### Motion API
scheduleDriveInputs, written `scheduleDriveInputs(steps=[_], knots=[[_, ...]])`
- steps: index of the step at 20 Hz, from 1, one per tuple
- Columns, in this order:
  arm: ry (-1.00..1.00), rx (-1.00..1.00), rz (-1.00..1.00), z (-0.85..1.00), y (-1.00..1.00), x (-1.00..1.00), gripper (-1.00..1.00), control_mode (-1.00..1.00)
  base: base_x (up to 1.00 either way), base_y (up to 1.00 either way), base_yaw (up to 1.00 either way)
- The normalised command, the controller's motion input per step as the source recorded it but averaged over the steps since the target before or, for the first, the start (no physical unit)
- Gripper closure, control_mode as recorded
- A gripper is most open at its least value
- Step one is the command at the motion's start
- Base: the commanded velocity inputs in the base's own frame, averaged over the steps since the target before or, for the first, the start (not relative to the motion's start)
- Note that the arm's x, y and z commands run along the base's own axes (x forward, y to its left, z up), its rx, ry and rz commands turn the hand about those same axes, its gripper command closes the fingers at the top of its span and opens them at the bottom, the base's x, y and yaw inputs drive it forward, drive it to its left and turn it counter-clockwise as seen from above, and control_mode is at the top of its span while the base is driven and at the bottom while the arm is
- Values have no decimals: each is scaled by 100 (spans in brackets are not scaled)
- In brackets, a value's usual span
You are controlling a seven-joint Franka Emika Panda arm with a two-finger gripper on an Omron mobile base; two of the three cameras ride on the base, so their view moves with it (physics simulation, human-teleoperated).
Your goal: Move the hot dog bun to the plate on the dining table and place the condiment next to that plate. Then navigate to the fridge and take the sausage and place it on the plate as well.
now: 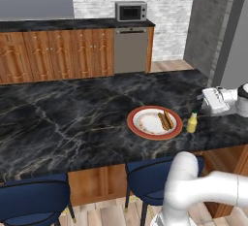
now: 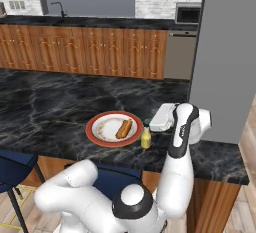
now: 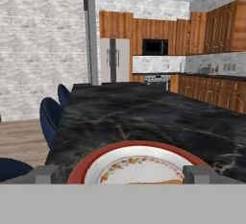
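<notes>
Black white-veined marble dining table — wooden base.

The white arm rises from the base, bends at its elbow and reaches forward with the wrist level. The gripper points sideways, its two fingers spread wide, holding nothing.

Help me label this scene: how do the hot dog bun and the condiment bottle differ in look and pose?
The hot dog bun is an orange-brown, elongated shape lying flat; the condiment is a yellow bottle with a green cap, standing upright. The bun rests on the plate, inside its red-orange rim; the condiment stands off the plate, directly on the dining table, just beside the rim. Both sit at the same end of the black marble table.
</notes>
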Motion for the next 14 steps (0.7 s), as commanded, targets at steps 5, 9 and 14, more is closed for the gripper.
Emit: scheduleDriveInputs(steps=[5, 9, 14], knots=[[-5, -6, -11, 78, 54, -96, -100, -100, 0, 0, 0], [-21, -40, -16, 57, 86, -93, -100, -100, 0, 0, 0], [-6, -43, -19, 39, 92, -75, -100, -100, 0, 0, 0]])
